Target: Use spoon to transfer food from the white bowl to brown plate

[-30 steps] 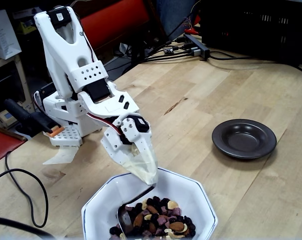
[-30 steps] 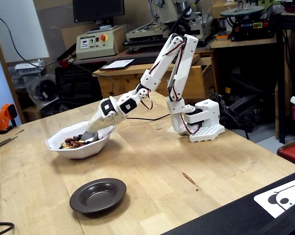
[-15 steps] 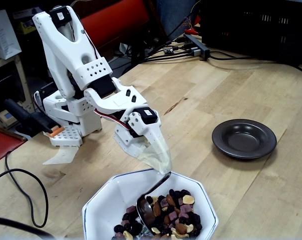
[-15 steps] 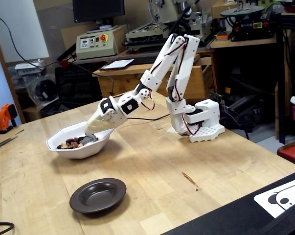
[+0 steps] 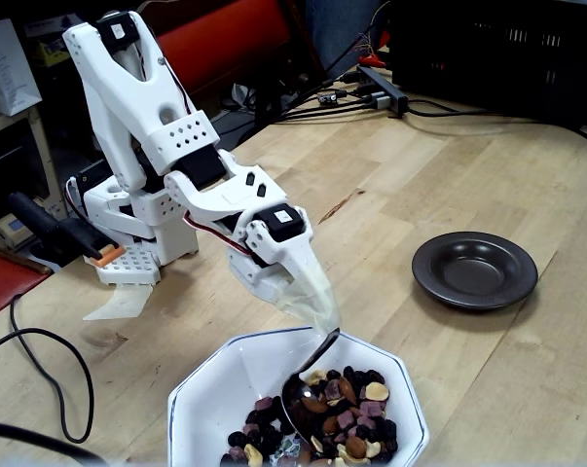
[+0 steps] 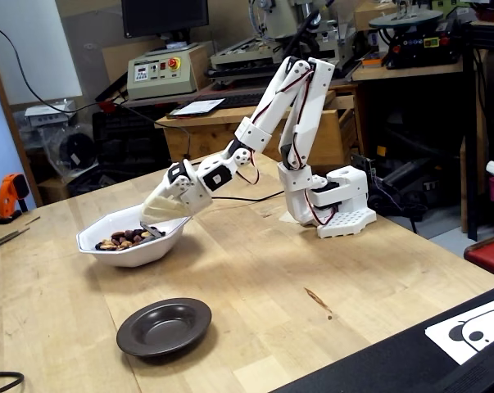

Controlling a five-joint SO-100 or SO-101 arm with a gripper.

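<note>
The white bowl [image 5: 211, 381] stands at the near edge of the wooden table in a fixed view and at the left in the other [image 6: 169, 244]. The food [image 5: 349, 409] lies heaped in one side of it and also shows over the rim [image 6: 125, 240]. My gripper [image 5: 322, 321] [image 6: 158, 219] hangs over the bowl's rim, shut on the spoon's handle. The spoon [image 5: 301, 387] slants down, its oval bowl at the edge of the food. The brown plate [image 5: 475, 269] [image 6: 165, 326] lies empty on the table, apart from the bowl.
The arm's base [image 5: 142, 229] [image 6: 341, 205] is clamped on the table behind the bowl. A black cable [image 5: 64, 375] loops at the left of one fixed view. A power strip with cables [image 5: 381, 88] lies at the back. A printed sheet [image 6: 474, 329] lies at the table's corner.
</note>
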